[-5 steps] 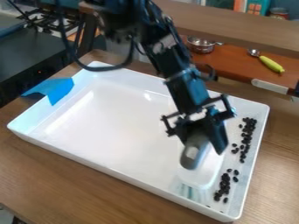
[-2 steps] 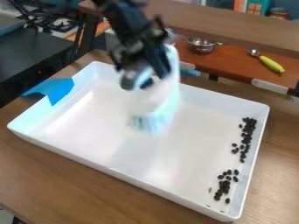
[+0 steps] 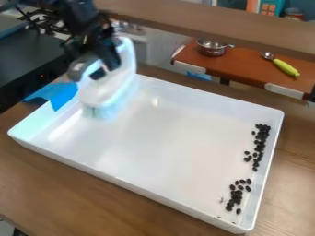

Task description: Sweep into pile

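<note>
Small black beans (image 3: 237, 194), two loose clusters

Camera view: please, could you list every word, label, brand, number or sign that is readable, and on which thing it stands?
There are none that can be read.
The white tray and the brush show no readable writing.
Any print on the jar at the top right is too small to read.
</note>
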Available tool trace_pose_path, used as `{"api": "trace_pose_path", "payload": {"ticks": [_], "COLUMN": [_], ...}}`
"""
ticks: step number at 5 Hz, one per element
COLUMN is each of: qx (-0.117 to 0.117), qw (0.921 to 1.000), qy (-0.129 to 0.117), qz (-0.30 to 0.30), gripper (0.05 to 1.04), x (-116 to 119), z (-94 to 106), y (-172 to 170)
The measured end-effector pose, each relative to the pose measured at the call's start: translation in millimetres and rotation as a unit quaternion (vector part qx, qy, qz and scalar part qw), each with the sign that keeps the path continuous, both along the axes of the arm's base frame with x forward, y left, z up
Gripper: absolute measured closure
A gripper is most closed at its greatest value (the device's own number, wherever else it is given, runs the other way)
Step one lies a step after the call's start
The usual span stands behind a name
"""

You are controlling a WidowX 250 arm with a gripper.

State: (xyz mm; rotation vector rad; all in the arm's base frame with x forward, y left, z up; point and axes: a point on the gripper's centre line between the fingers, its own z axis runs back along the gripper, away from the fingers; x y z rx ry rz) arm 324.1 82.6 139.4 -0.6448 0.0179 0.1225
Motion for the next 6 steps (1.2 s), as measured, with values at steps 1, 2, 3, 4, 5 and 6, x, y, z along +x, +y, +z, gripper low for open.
{"api": "trace_pose_path", "payload": {"ticks": [1, 2, 3, 4, 5, 6], "qx": [0.02, 0.035, 0.055, 0.071, 0.072, 0.066], "qw": [0.9998, 0.9991, 0.9981, 0.9968, 0.9961, 0.9956], "qy": [0.002, 0.011, 0.013, 0.026, 0.029, 0.039], "qz": [0.005, 0.021, 0.023, 0.023, 0.043, 0.054], "gripper": [0.59, 0.59, 0.59, 0.525, 0.216, 0.07], "x": [-4, -6, -9, -12, -13, -15], "z": [-16.0, -28.9, -40.7, -52.5, -49.6, -53.5], "y": [32, 59, 75, 87, 96, 104]}}
